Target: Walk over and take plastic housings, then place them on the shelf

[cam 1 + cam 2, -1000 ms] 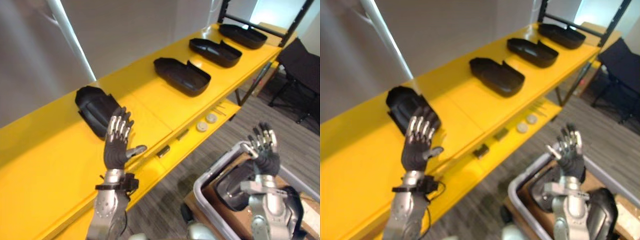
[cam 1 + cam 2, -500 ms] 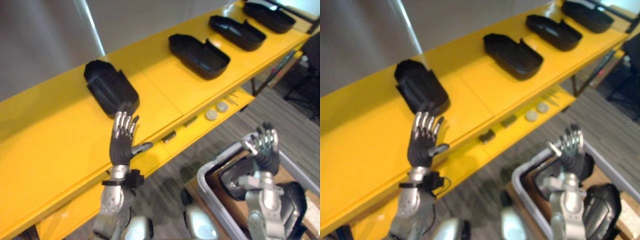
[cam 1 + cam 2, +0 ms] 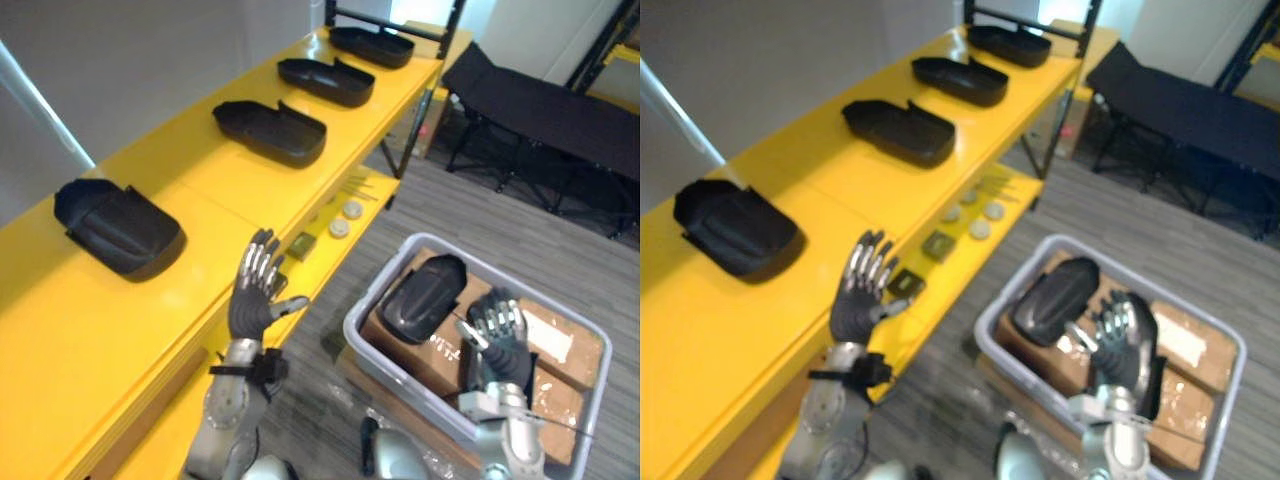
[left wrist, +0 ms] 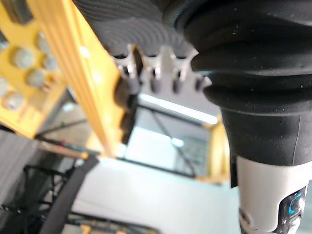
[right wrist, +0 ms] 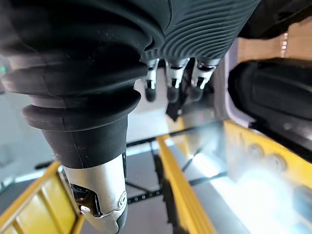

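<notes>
My left hand (image 3: 249, 308) is raised over the front edge of the yellow shelf (image 3: 230, 185). Its fingers (image 3: 260, 265) are straight and spread, with the thumb out to the side, and they hold nothing. Four black housings lie in a row along the top of the shelf. The nearest housing (image 3: 118, 228) sits up and to the left of my left fingers, well apart from them. The second housing (image 3: 270, 131), third housing (image 3: 325, 81) and farthest housing (image 3: 371, 46) run away toward the shelf's far end. On the lower ledge, beyond my left fingertips, lie some small round parts (image 3: 345, 218).

My right hand (image 3: 498, 340) is up over the grey bin (image 3: 358, 322) on the floor. Its fingers (image 3: 503, 316) are loosely extended and empty. Two more black housings lie inside the bin, one of them under my right hand; the other, the bin housing (image 3: 422, 293), lies tilted on the cardboard boxes (image 3: 548, 345). It is just beside my right thumb, on the side toward the shelf. I cannot tell whether the thumb touches it, but my fingers are not curled round it. In the right wrist view, the same dark shell shows at the right edge, off to the side of my fingers.
</notes>
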Robot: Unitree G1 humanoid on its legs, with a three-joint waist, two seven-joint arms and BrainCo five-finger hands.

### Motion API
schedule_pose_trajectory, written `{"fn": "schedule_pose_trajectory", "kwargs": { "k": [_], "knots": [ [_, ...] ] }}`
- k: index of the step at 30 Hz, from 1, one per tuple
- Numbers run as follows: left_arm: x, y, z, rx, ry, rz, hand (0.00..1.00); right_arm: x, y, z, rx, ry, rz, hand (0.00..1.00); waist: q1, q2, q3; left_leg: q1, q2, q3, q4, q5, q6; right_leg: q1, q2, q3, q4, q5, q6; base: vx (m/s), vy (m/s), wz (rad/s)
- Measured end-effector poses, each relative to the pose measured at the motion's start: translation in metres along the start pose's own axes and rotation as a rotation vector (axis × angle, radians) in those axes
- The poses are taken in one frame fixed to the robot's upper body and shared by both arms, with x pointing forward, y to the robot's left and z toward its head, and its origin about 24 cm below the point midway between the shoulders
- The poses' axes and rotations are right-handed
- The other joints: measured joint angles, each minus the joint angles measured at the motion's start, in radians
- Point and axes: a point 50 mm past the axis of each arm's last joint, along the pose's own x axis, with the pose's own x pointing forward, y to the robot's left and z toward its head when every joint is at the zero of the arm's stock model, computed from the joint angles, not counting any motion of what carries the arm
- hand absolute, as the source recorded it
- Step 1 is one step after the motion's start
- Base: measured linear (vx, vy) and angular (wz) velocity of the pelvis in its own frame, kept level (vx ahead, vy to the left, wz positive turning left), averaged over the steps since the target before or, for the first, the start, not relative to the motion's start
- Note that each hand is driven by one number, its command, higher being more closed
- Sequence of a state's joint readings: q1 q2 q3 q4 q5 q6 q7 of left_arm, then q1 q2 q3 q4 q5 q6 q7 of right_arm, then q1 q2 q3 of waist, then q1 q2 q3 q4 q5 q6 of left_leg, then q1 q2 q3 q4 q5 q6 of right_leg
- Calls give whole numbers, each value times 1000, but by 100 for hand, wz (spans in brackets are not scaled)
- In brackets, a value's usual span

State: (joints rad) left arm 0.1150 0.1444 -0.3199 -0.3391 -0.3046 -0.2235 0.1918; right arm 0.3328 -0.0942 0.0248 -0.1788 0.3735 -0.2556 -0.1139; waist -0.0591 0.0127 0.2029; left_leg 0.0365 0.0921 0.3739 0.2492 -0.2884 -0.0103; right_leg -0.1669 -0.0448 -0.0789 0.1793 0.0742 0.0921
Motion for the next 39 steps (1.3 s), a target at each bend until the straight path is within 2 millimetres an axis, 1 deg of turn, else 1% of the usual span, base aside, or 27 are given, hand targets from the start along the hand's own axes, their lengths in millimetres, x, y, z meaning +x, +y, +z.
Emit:
{"fn": "schedule_pose_trajectory", "kwargs": {
  "k": [1, 2, 3, 4, 5, 6, 7, 9, 10, 11, 14, 17, 18, 19, 21, 22, 23, 24, 26, 28, 32, 34, 35, 37, 39],
  "knots": [
    [0, 0, -4, 6, 27, 0, 0, 1, 5, -1, 11, 0, 10, 0, 5, 3, -7, 8, 13, 35, -14, 16, 11, 8, -9, -23, 6, -24, -48, -95, -13, -81],
    [-1, 1, -6, 11, 44, 0, 0, 0, 4, -3, 10, 9, 5, 0, 1, -2, -7, 19, 14, 46, -15, 26, 0, 8, -24, -44, 48, -69, -82, 23, -16, -56],
    [-3, 3, -9, 16, 66, 10, 0, -1, 2, -7, 6, 34, 0, 0, -3, -8, -11, 35, 15, 62, -15, 28, -2, 13, -46, -64, 86, -109, -81, 67, -33, -34],
    [-7, 7, -13, 24, 92, 29, 0, -2, 0, -13, 3, 73, -8, 0, -5, -13, -26, 39, 21, 74, -9, 29, -3, 15, -59, -63, 94, -112, -56, 67, -51, -30],
    [-8, 10, -14, 28, 101, 43, 0, -3, 0, -16, 6, 91, -12, 0, -10, -22, -32, 38, 27, 74, 2, 31, -6, 22, -52, -61, 87, -106, -40, 52, -74, -19],
    [-8, 11, -14, 30, 103, 53, 0, -5, -2, -16, 4, 97, -14, 0, -10, -22, -32, 38, 30, 72, 4, 34, -12, 30, -43, -64, 75, -103, -36, 39, -187, -14],
    [-9, 16, -15, 25, 106, 91, 0, -6, -5, -18, -5, 120, -9, 0, -9, -14, -31, 32, 48, 68, 4, 43, -28, 48, -22, -75, 25, -93, -40, 26, -169, -11],
    [-9, 16, -17, 24, 115, 97, 0, -7, -9, -19, -15, 137, -16, 0, -9, -3, -31, 22, 65, 59, 12, 44, -30, 68, -1, -85, -30, -64, -47, -8, -121, -4],
    [-10, 16, -17, 26, 115, 99, 0, -6, -10, -20, -19, 138, -17, 0, -9, -2, -32, 9, 72, 51, 24, 44, -30, 70, 6, -85, -46, -56, -51, -46, -105, -9],
    [-10, 17, -17, 25, 115, 110, 0, -1, -11, -20, -33, 138, -11, 0, -4, -1, -28, -8, 82, 46, 45, 44, -31, 73, 22, -82, -80, -34, -58, -64, -90, -15],
    [-11, 18, -18, -6, 124, 123, 0, 6, -11, -17, -44, 117, -10, 0, -2, -1, -23, -5, 91, 45, 44, 43, -31, 106, 42, -75, -181, -5, -65, -88, -54, -21],
    [-12, 16, -16, -22, 100, 129, 0, 10, -17, -9, -31, 82, -46, 0, 4, 6, -11, -2, 87, 45, 34, 48, -39, 109, 34, -111, -211, -1, -68, -66, 14, -23],
    [-12, 16, -16, -29, 90, 137, 0, 11, -20, -7, -36, 75, -58, 0, 2, 5, -7, -3, 80, 42, 36, 48, -40, 103, 29, -100, -212, 18, -71, -52, 39, -22],
    [-13, 16, -15, -33, 87, 145, 0, 12, -21, -6, -41, 73, -57, 0, 3, 5, -7, -3, 76, 37, 36, 48, -40, 100, 29, -91, -216, 21, -70, -32, 36, -40],
    [-17, 16, -14, -45, 85, 172, 0, 15, -20, -4, -46, 63, -45, 0, 6, 8, -6, -2, 61, -7, 26, 49, -39, 98, 24, -88, -248, 22, -68, 1, 38, -54],
    [-17, 15, -14, -45, 85, 171, 0, 15, -20, -4, -46, 62, -45, 0, 6, 8, -6, -1, 57, -7, 18, 48, -39, 97, 22, -90, -255, 23, -69, 10, 51, -35],
    [-16, 15, -13, -46, 82, 169, 0, 13, -20, -5, -42, 68, -50, 0, 1, 6, -5, 0, 49, -7, 5, 48, -39, 96, 15, -95, -269, 34, -68, 2, 61, -11],
    [-16, 15, -13, -45, 81, 169, 0, 10, -20, -7, -34, 81, -63, 0, -5, -3, 0, 0, 36, -7, -1, 48, -39, 91, 4, -99, -269, 59, -63, -8, 73, -5],
    [-16, 15, -13, -45, 83, 171, 0, 6, -21, -12, -19, 105, -103, 0, -6, -8, 3, -3, 31, -6, -1, 47, -37, 83, -7, -105, -269, 77, -61, -17, 81, -6],
    [-16, 16, -13, -44, 82, 179, 0, 4, -23, -15, -15, 125, -140, 0, -6, -4, 19, -5, 24, -6, 4, 32, -35, 80, -9, -104, -269, 90, -56, -3, 93, -9],
    [-14, 16, -12, -43, 75, 184, 0, 4, -26, -14, -59, 118, -167, 0, -6, -4, 26, -25, 16, -7, 9, 23, -26, 61, -16, -102, -268, 98, -52, 9, 69, -1],
    [-11, 12, -11, -49, 66, 170, 0, 4, -31, -14, -67, 120, -186, 0, -6, -4, 31, -34, 13, -16, 22, 19, -19, 64, -22, -107, -259, 104, -45, 52, 69, 8],
    [-8, 9, -10, -54, 55, 150, 0, 3, -35, -13, -72, 120, -203, 0, -5, -5, 34, -43, 10, -49, 45, 12, -10, 71, -25, -109, -256, 108, -43, 44, 99, 9],
    [-3, 3, -7, -64, 37, 100, 0, 3, -41, -11, -64, 113, -228, 0, -3, -1, 53, -37, 17, -78, 90, -8, -12, 85, -26, -108, -229, 103, -47, 0, 127, -3],
    [0, -6, -5, -79, 24, 31, 0, -2, -47, -11, -47, 107, -259, 0, -2, 3, 80, -34, 29, -94, 153, -40, -2, 80, -28, -81, -170, 101, -48, -62, 168, -24]
  ]
}}
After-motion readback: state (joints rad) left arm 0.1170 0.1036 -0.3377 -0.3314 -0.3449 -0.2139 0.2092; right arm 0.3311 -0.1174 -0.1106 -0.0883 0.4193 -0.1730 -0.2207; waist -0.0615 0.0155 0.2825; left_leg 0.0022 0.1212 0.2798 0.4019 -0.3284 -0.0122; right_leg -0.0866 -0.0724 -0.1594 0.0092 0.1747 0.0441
